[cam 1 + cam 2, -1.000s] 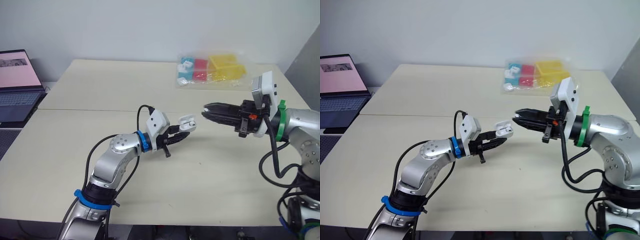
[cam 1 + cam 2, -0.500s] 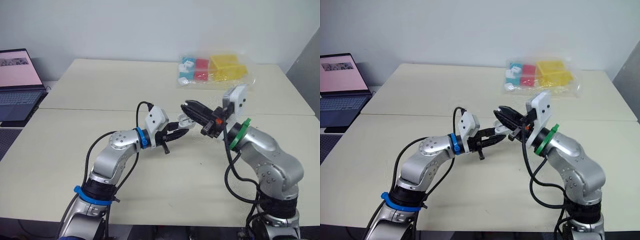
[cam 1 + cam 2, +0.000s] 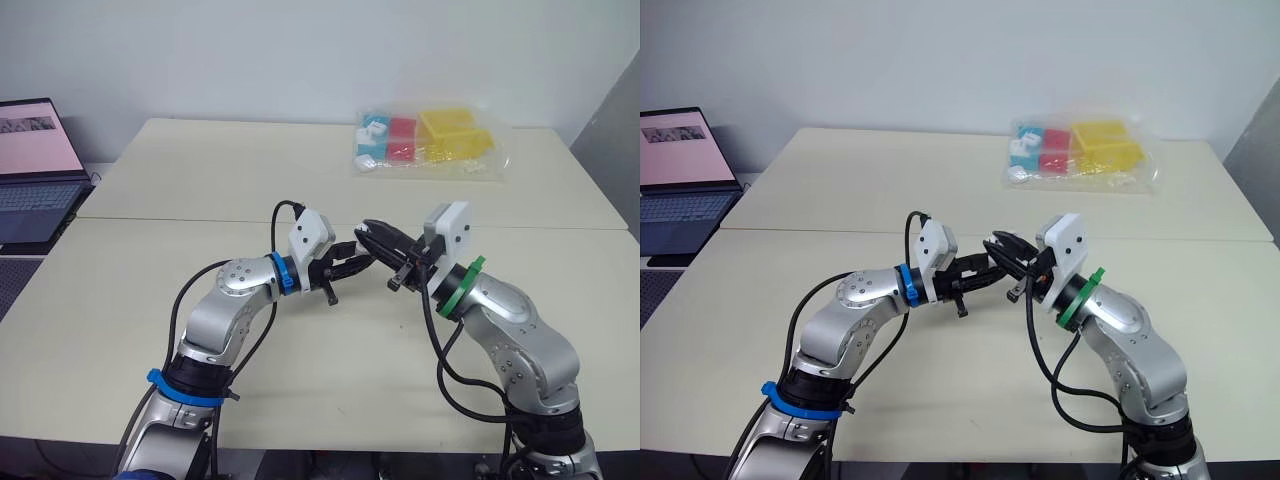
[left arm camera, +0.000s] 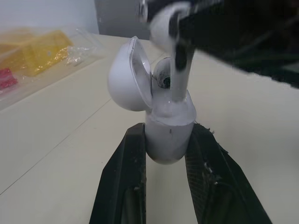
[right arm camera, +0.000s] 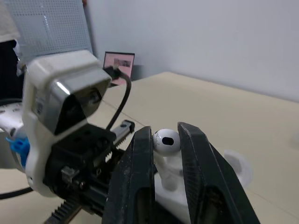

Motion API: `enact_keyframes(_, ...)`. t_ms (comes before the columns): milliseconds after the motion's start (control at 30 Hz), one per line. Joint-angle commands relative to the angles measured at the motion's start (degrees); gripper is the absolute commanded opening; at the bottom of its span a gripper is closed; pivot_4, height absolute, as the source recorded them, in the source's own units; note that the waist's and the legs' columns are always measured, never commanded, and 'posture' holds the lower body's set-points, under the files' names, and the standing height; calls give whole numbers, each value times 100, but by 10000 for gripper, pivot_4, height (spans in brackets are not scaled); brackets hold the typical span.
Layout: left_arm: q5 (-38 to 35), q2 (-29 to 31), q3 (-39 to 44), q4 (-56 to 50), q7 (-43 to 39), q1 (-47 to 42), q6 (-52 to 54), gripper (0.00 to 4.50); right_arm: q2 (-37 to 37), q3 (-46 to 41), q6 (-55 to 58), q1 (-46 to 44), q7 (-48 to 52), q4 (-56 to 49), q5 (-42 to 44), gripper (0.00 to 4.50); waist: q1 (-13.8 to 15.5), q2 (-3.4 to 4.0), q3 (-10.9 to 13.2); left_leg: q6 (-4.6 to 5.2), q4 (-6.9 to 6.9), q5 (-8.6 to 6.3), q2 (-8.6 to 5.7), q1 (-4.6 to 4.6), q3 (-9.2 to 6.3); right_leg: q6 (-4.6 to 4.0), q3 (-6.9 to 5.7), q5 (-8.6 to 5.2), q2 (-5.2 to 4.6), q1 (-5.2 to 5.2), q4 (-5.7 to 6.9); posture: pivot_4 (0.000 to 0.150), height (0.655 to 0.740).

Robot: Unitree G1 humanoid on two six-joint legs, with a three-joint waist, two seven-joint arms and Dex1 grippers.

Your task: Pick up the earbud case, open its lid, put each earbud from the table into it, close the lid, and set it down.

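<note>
My left gripper (image 4: 168, 132) is shut on the white earbud case (image 4: 170, 116) and holds it above the middle of the table. Its lid (image 4: 127, 81) stands open. One earbud (image 4: 162, 75) sits inside the case. My right gripper (image 5: 166, 134) is shut on a second white earbud (image 5: 166, 140), whose stem points down into the case's open top (image 5: 175, 198). In the left eye view the left gripper (image 3: 360, 262) and the right gripper (image 3: 368, 230) meet tip to tip, and the case is mostly hidden between them.
A clear bag of coloured boxes (image 3: 425, 142) lies at the back of the table, just right of the middle. An open laptop (image 3: 35, 160) stands off the table's left side. A seam (image 3: 180, 219) runs across the tabletop behind the arms.
My right gripper has swung in from the right with the earbud and now sits over the open case. The left gripper has held the case almost still.
</note>
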Motion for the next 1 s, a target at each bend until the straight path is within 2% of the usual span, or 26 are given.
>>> enact_keyframes(33,-102,37,94,-159,-32,-87,-41,7697,-23,66,-322,38,21,-72,-95,3939,0,0,0,0,0,0,0,0,0,0,1,0,0,0,0,1500,7400)
enact_keyframes(633,-189,29,119,-329,57,-108,152,7697,28,381,-1044,196,49,383,-591,3939,0,0,0,0,0,0,0,0,-2,0,1,0,0,0,-1,1500,7400)
enact_keyframes(900,-203,22,153,-342,80,-117,203,7697,-25,437,-967,355,106,333,-549,3939,1,0,0,0,0,0,1,0,-2,0,2,0,0,0,0,1500,7400)
enact_keyframes(1000,-211,21,157,-368,86,-114,230,7697,-35,418,-958,384,68,308,-561,13998,1,0,0,0,0,0,1,0,-3,0,2,0,0,0,-1,1500,7400)
